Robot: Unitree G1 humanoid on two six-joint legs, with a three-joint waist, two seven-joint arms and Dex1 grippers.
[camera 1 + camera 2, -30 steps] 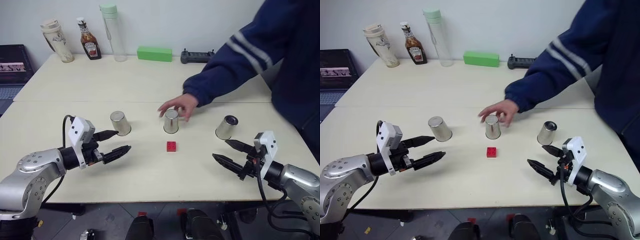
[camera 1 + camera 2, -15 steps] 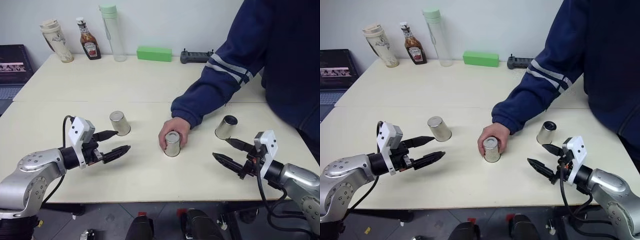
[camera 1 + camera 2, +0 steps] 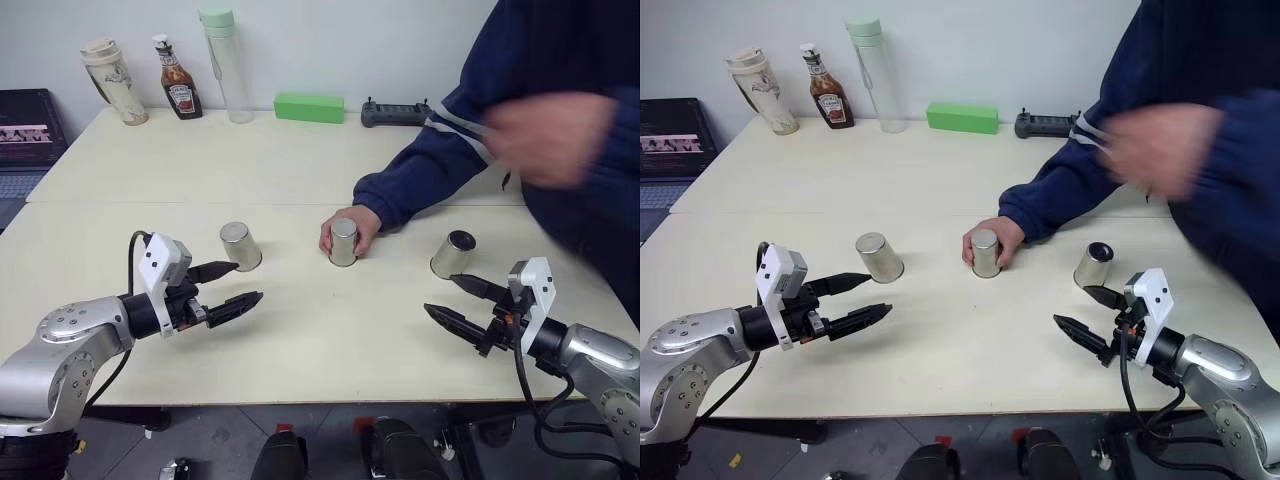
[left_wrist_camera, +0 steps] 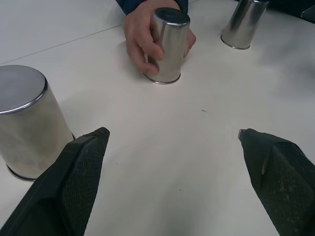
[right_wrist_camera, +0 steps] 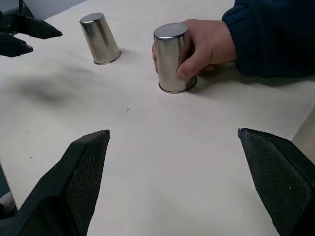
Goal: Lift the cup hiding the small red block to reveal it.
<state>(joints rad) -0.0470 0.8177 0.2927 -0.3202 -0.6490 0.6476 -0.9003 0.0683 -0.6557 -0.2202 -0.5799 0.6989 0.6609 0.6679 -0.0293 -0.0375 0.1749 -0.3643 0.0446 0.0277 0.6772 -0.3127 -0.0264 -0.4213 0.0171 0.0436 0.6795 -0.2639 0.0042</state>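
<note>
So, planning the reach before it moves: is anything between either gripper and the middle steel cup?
No object lies on the table between the left gripper or right gripper and the shiny brushed-steel middle cup. But a person's hand is wrapped around that cup, so it isn't free to grasp.

Even, bright indoor light falls on the pale counter [image 3: 300, 160], with soft, faint shadows under the steel cups [image 3: 240, 246]. A person's raised hand [image 3: 545, 135] smears into motion blur; everything else reads sharp, the cups showing mild sheen.
</note>
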